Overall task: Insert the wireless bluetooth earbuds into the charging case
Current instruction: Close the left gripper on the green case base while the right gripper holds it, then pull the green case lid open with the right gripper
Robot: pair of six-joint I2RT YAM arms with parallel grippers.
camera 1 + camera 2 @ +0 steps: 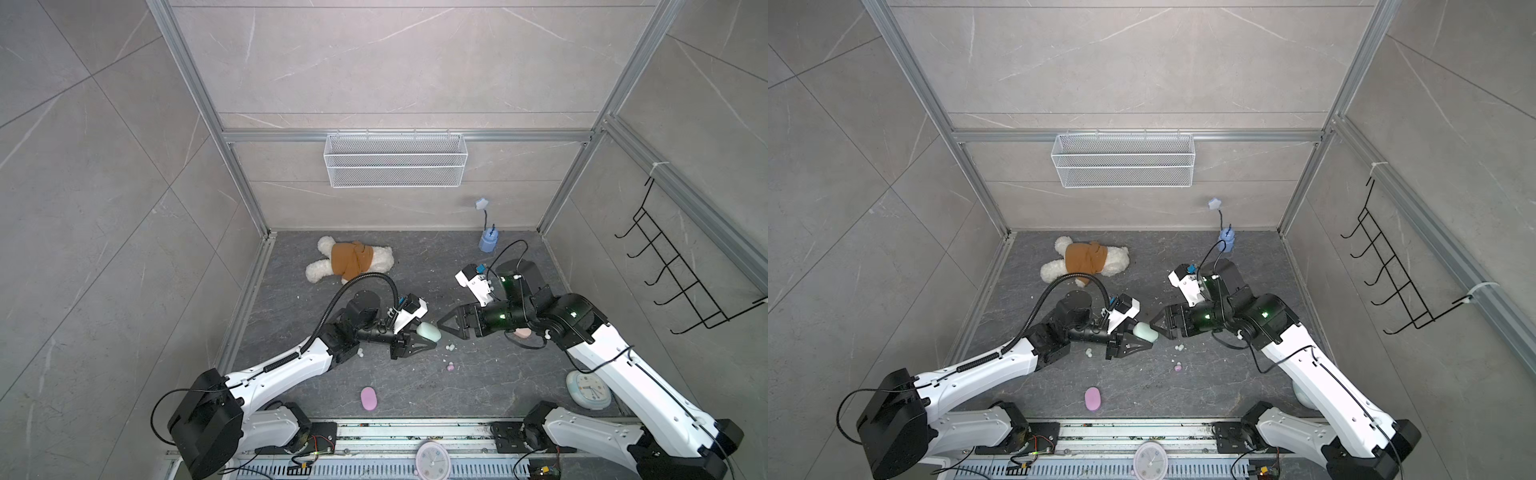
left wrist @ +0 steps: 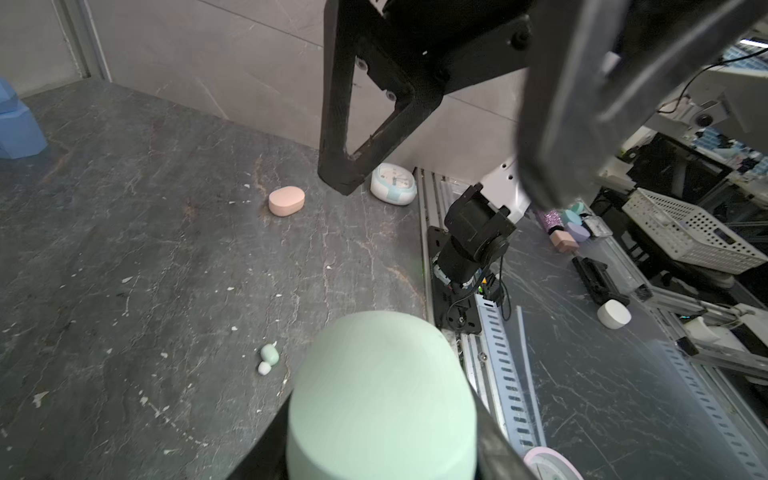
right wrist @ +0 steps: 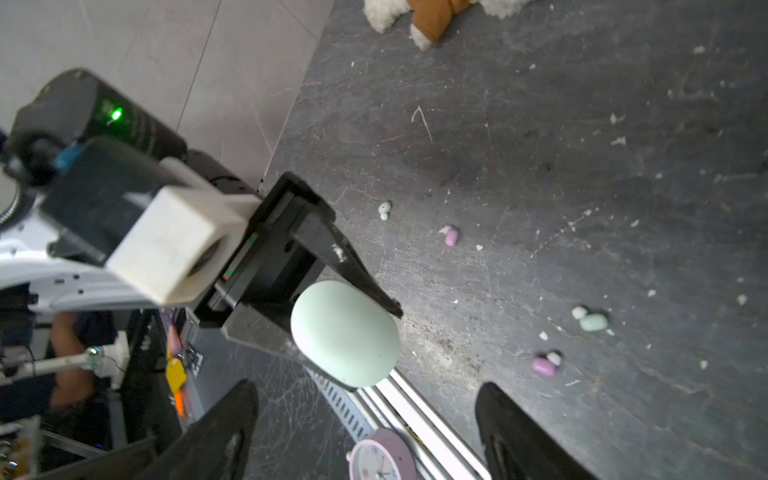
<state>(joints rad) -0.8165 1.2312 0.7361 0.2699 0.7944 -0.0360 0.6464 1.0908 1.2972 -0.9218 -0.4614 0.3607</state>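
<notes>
My left gripper point(image 1: 432, 336) point(image 1: 1152, 336) is shut on a mint green charging case point(image 1: 429, 331) point(image 2: 382, 395) point(image 3: 345, 332), held above the floor with its lid closed. My right gripper point(image 1: 444, 328) point(image 3: 368, 390) faces the case from the right, open, with nothing between its fingers point(image 2: 357, 124). Tiny earbuds lie loose on the dark floor: a mint one point(image 1: 449, 347) point(image 3: 592, 322) and a lilac one point(image 1: 450, 366) point(image 3: 544, 365) below the grippers, another lilac one point(image 3: 451, 237), and a mint one point(image 1: 360, 353) point(image 3: 384, 210) under the left wrist.
A lilac-pink case point(image 1: 368, 398) lies near the front edge and a peach case point(image 2: 286, 201) under the right arm. A pale blue clock point(image 1: 588, 390) sits front right, a pink clock point(image 1: 432, 459) on the rail, a teddy bear point(image 1: 349, 259) and a blue lamp point(image 1: 488, 241) at the back.
</notes>
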